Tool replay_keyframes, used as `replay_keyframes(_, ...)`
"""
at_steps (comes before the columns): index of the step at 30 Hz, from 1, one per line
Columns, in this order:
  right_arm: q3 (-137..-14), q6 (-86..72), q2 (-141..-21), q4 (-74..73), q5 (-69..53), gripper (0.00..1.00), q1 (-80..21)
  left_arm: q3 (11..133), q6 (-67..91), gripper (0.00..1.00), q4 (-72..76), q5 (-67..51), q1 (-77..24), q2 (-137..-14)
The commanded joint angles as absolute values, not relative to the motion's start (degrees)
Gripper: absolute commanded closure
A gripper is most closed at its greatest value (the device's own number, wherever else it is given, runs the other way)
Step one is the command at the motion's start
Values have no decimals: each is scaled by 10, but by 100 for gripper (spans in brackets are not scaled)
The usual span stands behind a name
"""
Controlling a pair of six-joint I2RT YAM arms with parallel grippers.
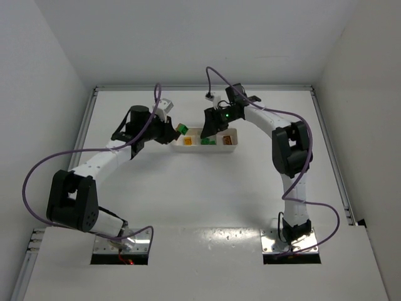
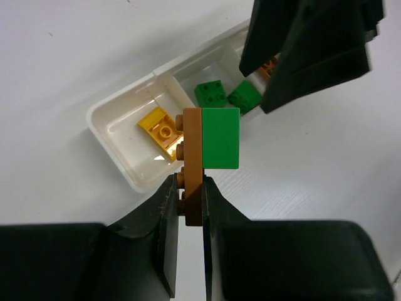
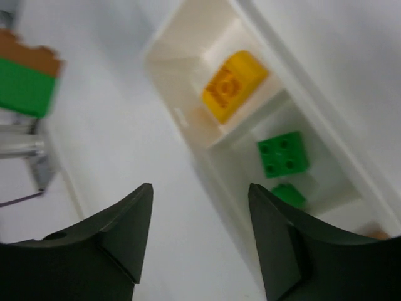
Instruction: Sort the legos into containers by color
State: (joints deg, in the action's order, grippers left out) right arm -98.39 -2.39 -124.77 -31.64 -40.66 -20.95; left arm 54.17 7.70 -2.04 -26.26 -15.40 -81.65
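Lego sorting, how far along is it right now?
Done: a yellow brick sits in the tray's end compartment and two green bricks in the middle one. In hand: the left gripper is shut on a brown plate with a green block stuck to it. Left: those two likely need separating and placing; the right gripper hangs open above the tray.

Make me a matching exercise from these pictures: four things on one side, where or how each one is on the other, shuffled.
1. yellow plastic brick
2. two green plastic bricks
3. joined brown and green plastic bricks
4. right end effector

A. open, empty
B. middle compartment of the long white plastic tray
C. clamped in the left end effector
D. end compartment of the tray

Pairs: 1-D, 2-B, 3-C, 4-A
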Motion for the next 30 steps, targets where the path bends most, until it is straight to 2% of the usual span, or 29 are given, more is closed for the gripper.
replay_keyframes(1, -1005, -84, -1208, -278, -587, 35, -201, 563, 59, 100, -4, -234, -160, -813)
replay_keyframes(4, -1017, -120, -1215, -261, -657, 32, -207, 563, 53, 100, -10, -234, -160, -818)
replay_keyframes(8, -1011, -212, -1229, -172, -719, 19, -220, 569, 28, 100, -17, -228, -165, -818)
replay_keyframes(17, -1016, -249, -1239, -150, -692, 17, -225, 575, -18, 100, -31, -178, -220, -824)
replay_keyframes(24, -1005, -237, -1245, -170, -665, 17, -230, 591, -29, 100, -36, -168, -235, -830)
replay_keyframes(30, -999, -232, -1250, -176, -665, 30, -230, 591, -35, 100, -36, -151, -247, -830)
